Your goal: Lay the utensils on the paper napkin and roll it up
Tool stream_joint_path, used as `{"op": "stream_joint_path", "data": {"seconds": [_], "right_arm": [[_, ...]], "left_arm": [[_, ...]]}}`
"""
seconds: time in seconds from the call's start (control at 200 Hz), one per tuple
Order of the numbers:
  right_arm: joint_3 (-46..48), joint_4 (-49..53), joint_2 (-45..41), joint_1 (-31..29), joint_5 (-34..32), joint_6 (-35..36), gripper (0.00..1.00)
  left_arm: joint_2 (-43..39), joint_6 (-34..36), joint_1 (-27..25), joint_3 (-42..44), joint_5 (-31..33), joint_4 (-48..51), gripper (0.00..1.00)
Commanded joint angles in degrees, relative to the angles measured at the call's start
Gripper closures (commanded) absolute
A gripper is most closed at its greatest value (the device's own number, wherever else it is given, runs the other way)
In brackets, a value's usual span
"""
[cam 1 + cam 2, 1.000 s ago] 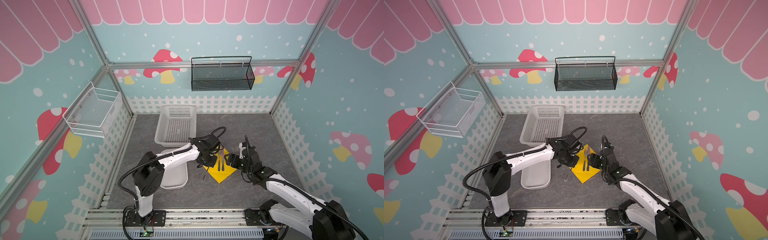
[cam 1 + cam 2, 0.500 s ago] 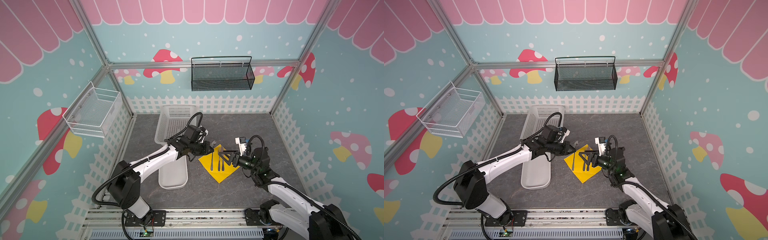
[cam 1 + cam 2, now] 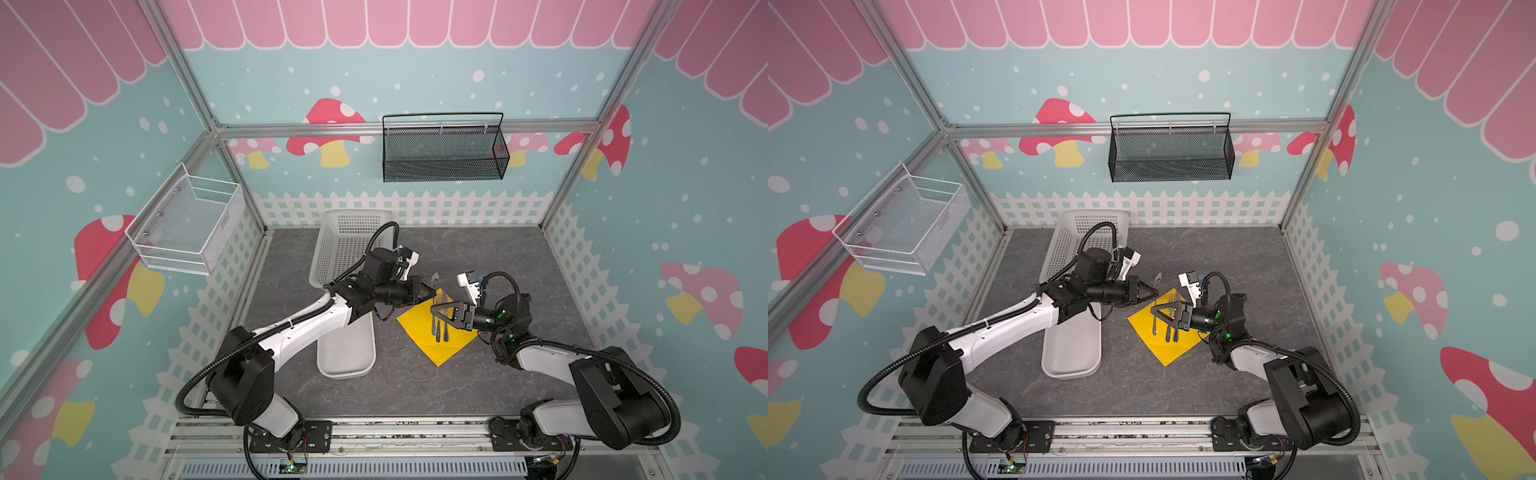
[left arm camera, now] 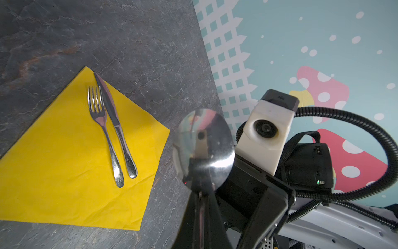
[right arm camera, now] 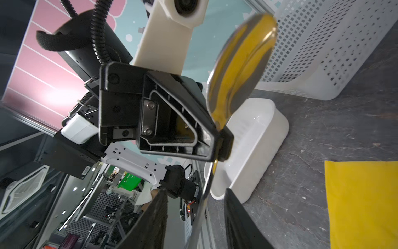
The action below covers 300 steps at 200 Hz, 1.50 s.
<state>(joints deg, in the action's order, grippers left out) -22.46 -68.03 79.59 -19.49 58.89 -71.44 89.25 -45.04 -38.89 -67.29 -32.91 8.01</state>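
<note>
The yellow paper napkin (image 3: 436,340) (image 3: 1163,345) (image 4: 64,161) lies flat on the grey table. On it the fork (image 4: 103,129) and knife (image 4: 116,125) rest side by side. My left gripper (image 3: 432,291) (image 3: 1154,293) (image 4: 200,194) is shut on the spoon's neck and holds the spoon (image 3: 435,277) (image 4: 203,148) (image 5: 239,71) in the air over the napkin's far edge, bowl up. My right gripper (image 3: 433,310) (image 3: 1153,311) (image 5: 195,193) straddles the spoon's handle. Its jaws stand apart, with a gap on each side of the handle.
A white oblong tray (image 3: 345,365) (image 5: 254,146) lies left of the napkin, under my left arm. The white perforated basket (image 3: 345,241) (image 5: 323,54) stands behind the tray. A black mesh basket (image 3: 442,153) hangs on the back wall and a white wire basket (image 3: 187,228) on the left wall.
My left gripper has risen from the napkin's left side with the spoon. My right gripper has turned toward it and its jaws have narrowed around the handle.
</note>
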Motion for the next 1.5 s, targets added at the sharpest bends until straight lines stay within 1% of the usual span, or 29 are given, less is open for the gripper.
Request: {"op": "stream_joint_path", "data": {"seconds": [0.0, 0.095, 0.12, 0.145, 0.3, 0.34, 0.405, 0.48, 0.53, 0.55, 0.585, 0.625, 0.706, 0.781, 0.851, 0.911, 0.981, 1.111, 1.181, 1.366, 1.496], "right_arm": [[0.66, -13.35, 2.24, 0.20, 2.63, -7.30, 0.61], [0.71, -18.74, 4.38, 0.15, 2.63, -10.48, 0.66], [0.55, -20.05, 4.73, 0.15, 2.63, -10.99, 0.70], [0.38, -20.67, 5.00, 0.18, 4.23, -11.12, 0.73], [0.23, -20.29, 5.04, 0.24, 3.85, -10.91, 0.80], [0.31, -20.03, 5.12, 0.32, 3.62, -10.76, 0.85], [0.57, -19.67, 5.26, 0.39, 3.30, -10.61, 0.89], [0.72, -18.91, 5.07, 0.41, 3.24, -10.27, 0.95], [0.57, -17.22, 4.43, 0.41, 3.25, -9.26, 0.97], [0.45, -15.89, 4.01, 0.41, 3.23, -8.55, 0.98], [0.27, -12.68, 3.02, 0.44, 1.30, -6.60, 0.99], [-0.09, -7.58, 1.54, 0.41, 0.41, -3.71, 1.00], [-1.65, 6.89, -2.14, 0.41, -2.25, 4.71, 1.00], [-4.59, 23.93, -6.21, 0.33, -6.54, 14.62, 1.00], [-7.26, 36.74, -8.83, 0.33, -11.50, 21.32, 1.00], [-9.07, 43.33, -9.91, 0.28, -13.85, 25.31, 1.00], [-9.90, 47.05, -10.66, 0.32, -15.74, 26.98, 1.00], [-10.02, 46.98, -11.05, 0.24, -14.50, 27.62, 1.00], [-9.95, 45.77, -11.58, 0.24, -13.28, 27.53, 1.00], [-8.28, 36.85, -12.10, 0.28, -7.00, 23.28, 1.00], [-6.83, 31.51, -11.74, 0.26, -4.78, 20.48, 1.00]], "left_arm": [[-1.88, -1.50, 0.21, 0.86, -1.64, -3.05, 0.98], [-1.98, -2.11, 0.20, 1.38, -2.29, -4.24, 0.97], [-1.98, -2.28, 0.22, 1.52, -2.44, -4.53, 0.98], [-1.98, -2.53, 0.20, 1.69, -2.51, -4.88, 0.98], [-1.91, -3.73, 0.22, 2.73, -2.80, -7.14, 0.98], [-1.91, -3.76, 0.21, 2.76, -2.78, -7.31, 0.97], [-1.99, -3.59, 0.22, 2.77, -2.47, -7.23, 0.97], [-1.98, -3.27, 0.20, 2.60, -2.51, -6.89, 0.95], [-2.13, -3.17, 0.22, 2.85, -2.47, -6.91, 0.91], [-2.08, -3.09, 0.22, 2.94, -2.47, -6.87, 0.89], [-2.20, -2.89, 0.20, 3.12, -2.37, -6.71, 0.82], [-2.33, -2.69, 0.14, 3.28, -2.17, -6.39, 0.75], [-2.42, -2.18, 0.22, 3.63, -1.77, -5.93, 0.69], [-2.24, -1.90, 0.18, 3.61, -1.23, -5.24, 0.67], [-2.02, -1.72, -0.08, 3.56, -0.40, -4.87, 0.67], [-1.80, -1.57, -0.45, 3.27, 0.34, -4.93, 0.66], [-1.72, -1.22, -0.98, 2.69, 0.90, -5.47, 0.65], [-1.43, -2.04, -1.37, 2.49, -0.39, -9.29, 0.64], [-1.20, -2.08, -1.44, 2.41, -0.28, -9.75, 0.64], [0.12, -2.23, -1.10, 1.93, -1.23, -10.63, 0.63], [1.43, -4.31, -1.01, 1.71, -3.36, -15.03, 0.64]]}}
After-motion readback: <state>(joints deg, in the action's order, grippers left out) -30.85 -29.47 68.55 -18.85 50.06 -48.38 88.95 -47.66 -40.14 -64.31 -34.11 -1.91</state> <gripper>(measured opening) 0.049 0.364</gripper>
